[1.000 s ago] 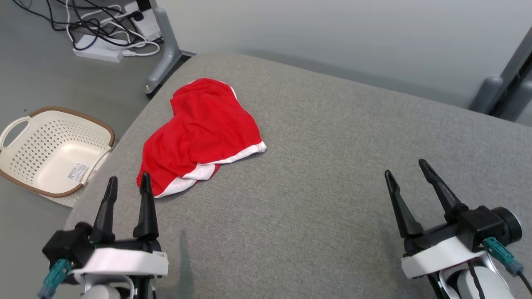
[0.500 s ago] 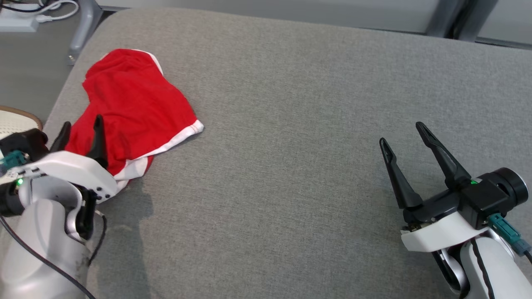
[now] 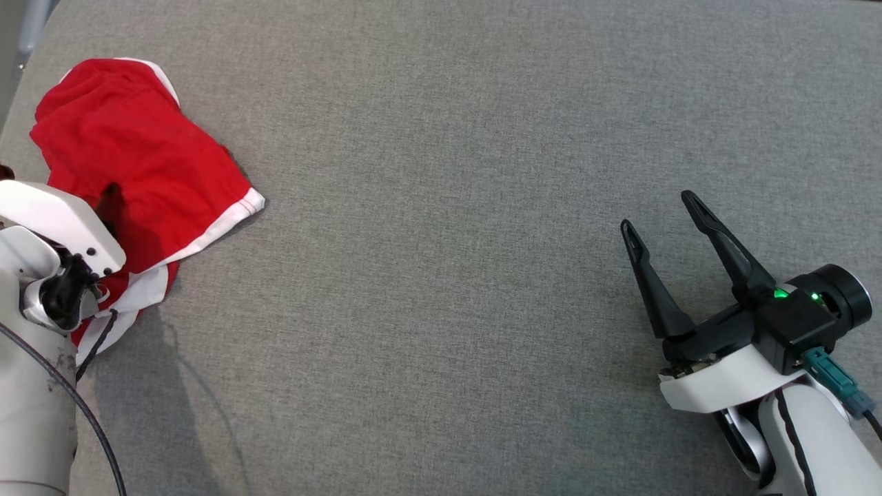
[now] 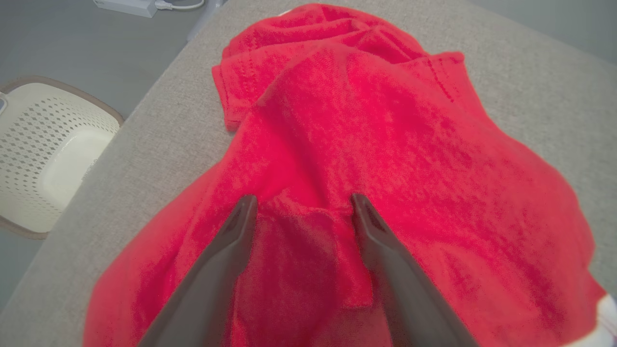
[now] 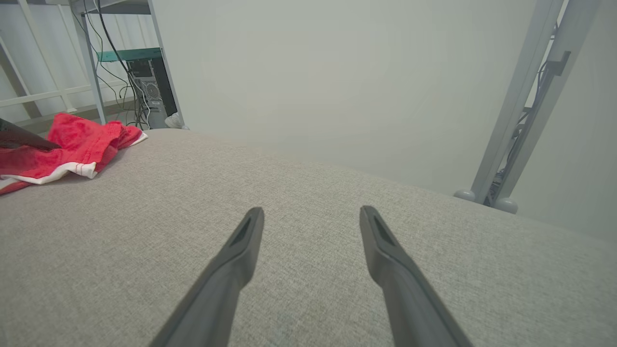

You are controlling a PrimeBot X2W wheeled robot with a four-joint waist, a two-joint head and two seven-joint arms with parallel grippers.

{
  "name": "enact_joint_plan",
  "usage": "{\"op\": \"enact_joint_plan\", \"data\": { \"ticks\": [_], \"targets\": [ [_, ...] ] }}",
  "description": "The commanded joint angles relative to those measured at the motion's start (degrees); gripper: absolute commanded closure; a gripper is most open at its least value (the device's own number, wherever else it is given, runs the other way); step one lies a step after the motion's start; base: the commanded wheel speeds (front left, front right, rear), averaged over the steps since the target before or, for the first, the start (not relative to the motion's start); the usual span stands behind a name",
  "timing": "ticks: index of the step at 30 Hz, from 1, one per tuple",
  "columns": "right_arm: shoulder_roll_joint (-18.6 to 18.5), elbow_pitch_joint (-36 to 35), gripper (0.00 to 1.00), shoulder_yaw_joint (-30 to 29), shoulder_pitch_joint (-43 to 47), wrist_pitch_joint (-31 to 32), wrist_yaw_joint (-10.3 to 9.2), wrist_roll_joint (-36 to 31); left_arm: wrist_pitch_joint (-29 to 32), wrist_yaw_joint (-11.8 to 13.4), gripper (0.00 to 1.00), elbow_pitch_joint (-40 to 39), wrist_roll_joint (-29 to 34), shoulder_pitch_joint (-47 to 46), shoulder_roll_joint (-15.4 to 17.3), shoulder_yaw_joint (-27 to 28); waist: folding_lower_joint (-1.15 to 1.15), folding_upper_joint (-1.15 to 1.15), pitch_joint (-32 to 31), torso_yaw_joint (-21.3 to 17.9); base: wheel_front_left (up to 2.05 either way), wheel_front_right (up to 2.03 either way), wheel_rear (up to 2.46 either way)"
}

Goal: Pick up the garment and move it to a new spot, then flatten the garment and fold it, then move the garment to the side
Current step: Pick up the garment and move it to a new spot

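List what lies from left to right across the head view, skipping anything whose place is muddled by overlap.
red garment → bare stretch of the grey padded surface → right gripper, jaws open.

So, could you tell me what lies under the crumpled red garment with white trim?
The crumpled red garment rests on the grey fabric surface; whatever lies beneath its folds is covered.

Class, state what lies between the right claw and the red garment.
Only bare grey cushion surface lies between the right claw and the red garment, as the head view shows.
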Motion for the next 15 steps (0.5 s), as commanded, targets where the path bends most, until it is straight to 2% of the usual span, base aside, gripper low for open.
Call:
{"op": "enact_joint_plan", "data": {
  "ticks": [1,4,6,10,15],
  "targets": [
    [-0.42,-0.43,0.00,-0.08,-0.80,-0.11,-0.02,-0.42,1.48,0.12,0.00,1.49,-1.08,-1.53,0.12,0.61,0.00,0.00,0.40,-0.53,0.00,0.00,0.00],
    [-0.33,-0.34,0.00,-0.01,-0.93,-0.11,-0.02,-0.43,2.79,-0.08,0.00,3.30,-0.43,-2.44,1.02,-0.32,0.00,0.00,0.61,-0.94,0.00,0.00,0.00],
    [-0.29,-0.29,0.00,-0.10,-1.03,-0.11,-0.02,-0.42,3.01,-0.21,1.00,4.17,-0.94,-3.07,0.94,-0.16,0.00,0.00,0.72,-1.10,0.00,0.00,0.00],
    [-0.02,0.13,0.00,-0.18,-1.13,-0.11,-0.02,-0.33,2.40,-0.55,1.00,5.41,-0.76,-3.51,1.19,-0.72,0.00,0.00,0.41,-1.31,0.00,0.00,0.00],
    [0.58,0.77,0.00,-0.37,-0.93,-0.11,-0.02,0.12,-1.28,-0.78,1.00,5.09,-0.36,-3.37,1.56,-0.95,0.00,0.00,-1.37,-1.43,0.00,0.00,0.00]
  ]
}}
